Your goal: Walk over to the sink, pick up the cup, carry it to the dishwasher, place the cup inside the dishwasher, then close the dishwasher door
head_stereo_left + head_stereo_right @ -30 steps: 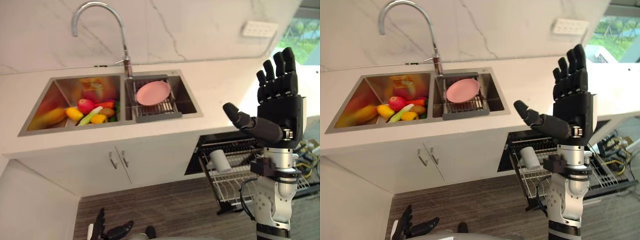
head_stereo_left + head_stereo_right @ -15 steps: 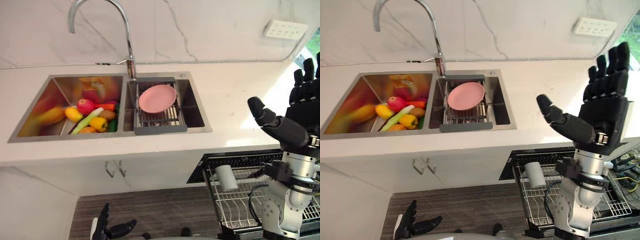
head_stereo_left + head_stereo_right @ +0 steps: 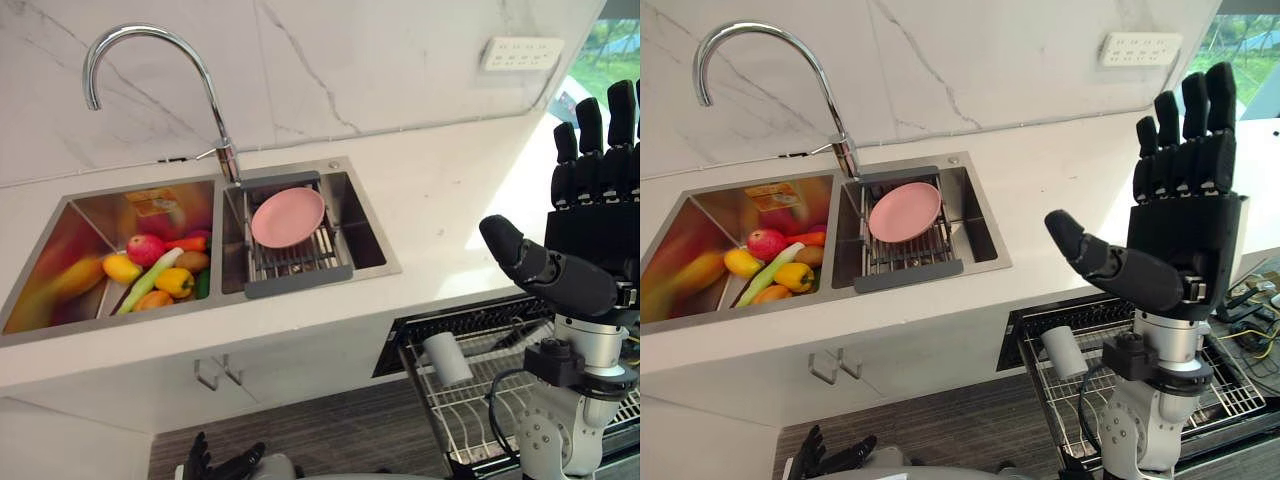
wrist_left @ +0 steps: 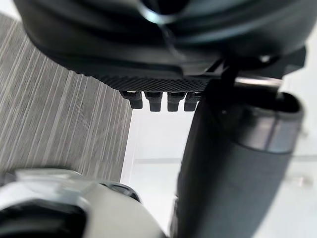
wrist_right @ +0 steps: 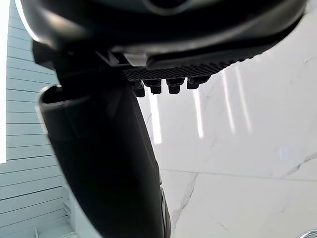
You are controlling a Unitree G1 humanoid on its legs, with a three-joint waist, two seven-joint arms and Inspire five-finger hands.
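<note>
Raised by the table's [image 3: 1060, 190] right end, my right robot hand [image 3: 1180, 215] is spread flat, holding nothing. The cup [image 3: 1062, 350] already lies in the pulled-out dishwasher rack [image 3: 462, 412] under the table's front edge. Next, I judge: lower, push the rack in, close up.

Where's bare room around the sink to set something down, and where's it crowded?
Free: countertop right of the sink, between its rim and the wall outlet; dishwasher rack right of the cup. Crowded: left basin, full of fruit and vegetables; right basin, with drain rack and pink plate.
</note>
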